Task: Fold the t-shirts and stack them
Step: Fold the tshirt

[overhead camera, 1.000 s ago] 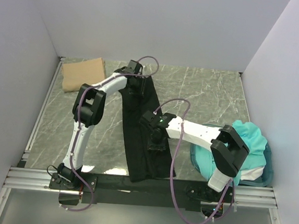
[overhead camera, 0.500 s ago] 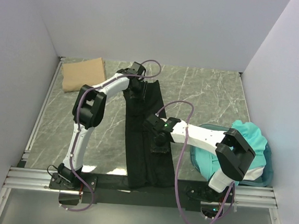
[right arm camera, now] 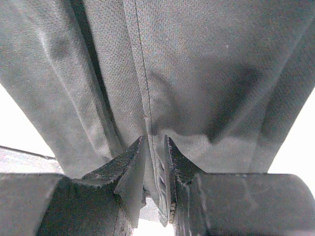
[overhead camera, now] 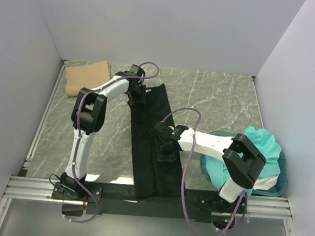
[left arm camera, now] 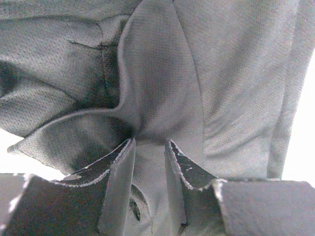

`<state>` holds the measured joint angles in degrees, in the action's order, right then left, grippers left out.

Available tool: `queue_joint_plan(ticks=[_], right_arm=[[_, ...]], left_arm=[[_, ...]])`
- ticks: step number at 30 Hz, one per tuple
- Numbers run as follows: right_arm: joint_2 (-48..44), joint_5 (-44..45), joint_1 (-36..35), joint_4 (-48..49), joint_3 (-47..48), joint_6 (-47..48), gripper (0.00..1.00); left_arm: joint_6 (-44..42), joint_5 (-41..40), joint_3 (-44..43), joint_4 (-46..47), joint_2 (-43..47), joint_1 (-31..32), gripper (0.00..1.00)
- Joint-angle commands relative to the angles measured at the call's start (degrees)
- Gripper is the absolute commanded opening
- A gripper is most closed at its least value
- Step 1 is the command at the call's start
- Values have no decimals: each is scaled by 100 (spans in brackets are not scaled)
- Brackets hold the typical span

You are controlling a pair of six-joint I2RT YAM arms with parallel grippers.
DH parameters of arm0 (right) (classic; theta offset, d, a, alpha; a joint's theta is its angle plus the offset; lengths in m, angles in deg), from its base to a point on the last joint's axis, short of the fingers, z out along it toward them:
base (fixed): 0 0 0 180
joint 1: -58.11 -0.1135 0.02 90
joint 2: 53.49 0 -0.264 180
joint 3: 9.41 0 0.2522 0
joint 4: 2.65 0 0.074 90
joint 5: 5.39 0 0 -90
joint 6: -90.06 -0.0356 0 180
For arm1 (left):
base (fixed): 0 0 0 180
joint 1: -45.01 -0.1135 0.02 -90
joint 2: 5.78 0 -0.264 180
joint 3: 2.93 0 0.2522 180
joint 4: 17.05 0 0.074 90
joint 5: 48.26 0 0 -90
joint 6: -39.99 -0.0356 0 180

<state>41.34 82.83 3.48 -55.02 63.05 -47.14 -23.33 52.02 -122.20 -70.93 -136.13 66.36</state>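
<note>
A black t-shirt (overhead camera: 152,145) lies stretched as a long strip down the middle of the table. My left gripper (overhead camera: 139,97) is shut on its far end, and black cloth (left arm camera: 162,73) bunches between the jaws in the left wrist view (left arm camera: 149,143). My right gripper (overhead camera: 166,149) is slightly open over a seamed fold (right arm camera: 147,88) near the strip's middle (right arm camera: 154,140). A folded tan-brown t-shirt (overhead camera: 86,77) lies at the far left corner. Teal t-shirts (overhead camera: 256,151) fill the tub on the right.
A round translucent blue tub (overhead camera: 275,186) stands at the near right beside the right arm's base. White walls close the table on three sides. A metal rail (overhead camera: 41,124) runs along the left edge. Purple cables (overhead camera: 185,175) loop off both arms.
The left gripper has pulled the shirt's far end slightly left and nearer, after shifting right half a second ago. The right gripper has stayed put on the cloth, and the strip lies straighter.
</note>
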Motion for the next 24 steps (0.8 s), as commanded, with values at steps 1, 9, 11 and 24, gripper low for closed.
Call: queue_joint_plan(ticks=[1, 9, 11, 24], right_arm=[[132, -85, -39, 117, 107, 79, 29], [624, -174, -21, 12, 536, 255, 29], [739, -95, -12, -119, 686, 308, 29], [1678, -683, 664, -76, 1802, 756, 29]], left_arm=[[48, -18, -136, -13, -237, -86, 36], [22, -53, -732, 65, -808, -289, 36], [13, -105, -943, 92, -974, -315, 36], [-163, 255, -1735, 856, -1529, -500, 41]])
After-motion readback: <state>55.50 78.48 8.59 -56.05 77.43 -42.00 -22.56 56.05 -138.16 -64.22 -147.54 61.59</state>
